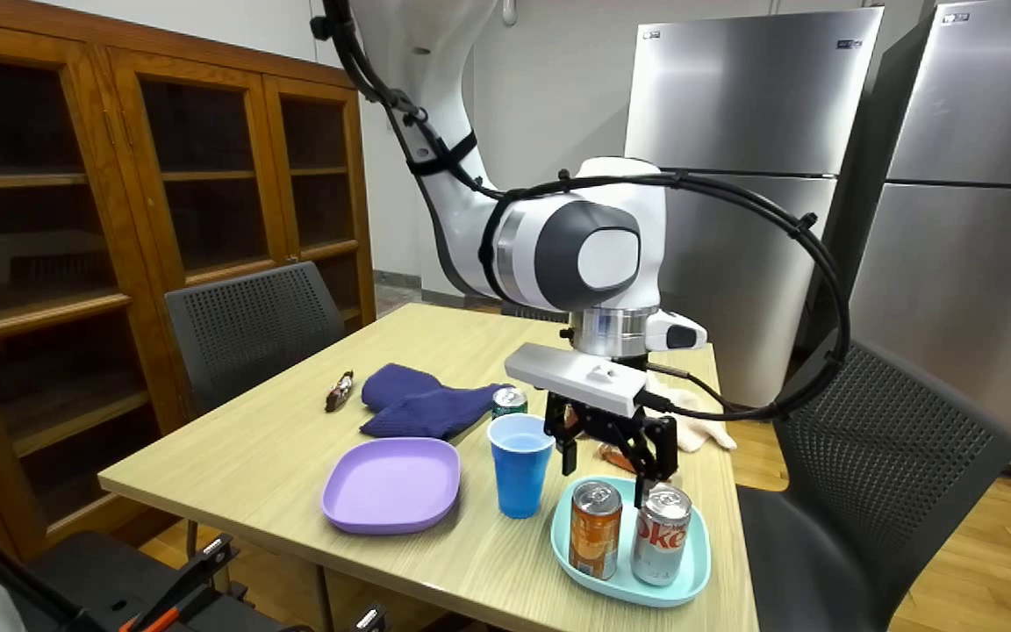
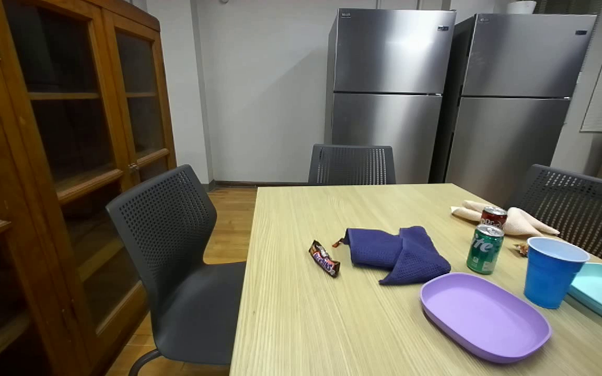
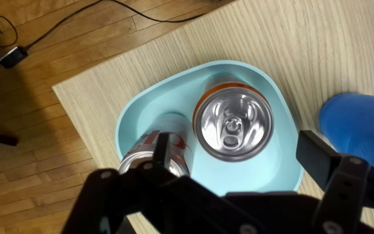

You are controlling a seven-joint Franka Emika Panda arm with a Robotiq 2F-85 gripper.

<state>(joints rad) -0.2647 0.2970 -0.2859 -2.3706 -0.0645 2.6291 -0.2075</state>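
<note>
Your end effector (image 3: 238, 155) hangs spread near the orange can (image 3: 234, 123), at the wrist view's centre. Lowering here could tip the silver can (image 3: 180, 143), left of centre, since one finger (image 3: 163, 149) overlaps it there.

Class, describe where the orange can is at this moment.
In the wrist view, the orange can stands in the turquoise tray, to the right of the silver Coke can and left of the blue cup, beneath the open gripper.
</note>
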